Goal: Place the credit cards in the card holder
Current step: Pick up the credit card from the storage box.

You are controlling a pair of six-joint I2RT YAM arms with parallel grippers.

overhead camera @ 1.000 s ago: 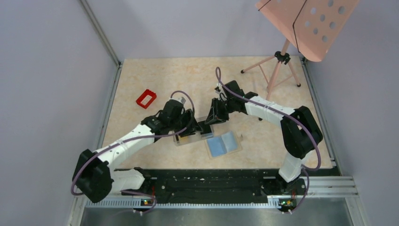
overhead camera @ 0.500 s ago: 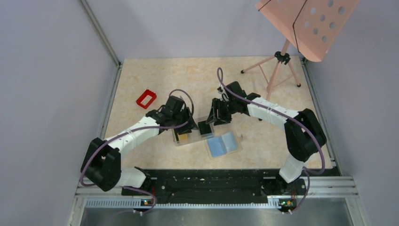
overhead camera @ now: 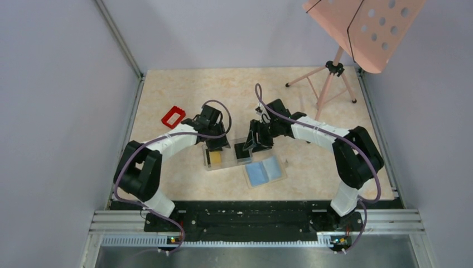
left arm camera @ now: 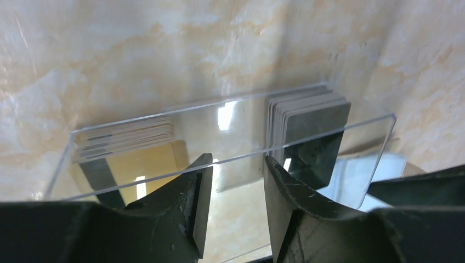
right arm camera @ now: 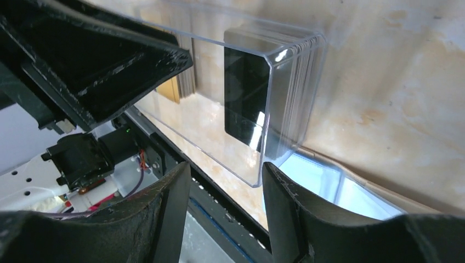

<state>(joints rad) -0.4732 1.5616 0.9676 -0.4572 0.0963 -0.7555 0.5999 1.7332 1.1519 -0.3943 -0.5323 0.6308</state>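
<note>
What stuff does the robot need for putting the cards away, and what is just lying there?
For the job:
- black credit cards
- yellow credit cards
- card holder, lying open
- clear box with the cards in it

Just lying about:
- red frame
- pink stand on its tripod
</note>
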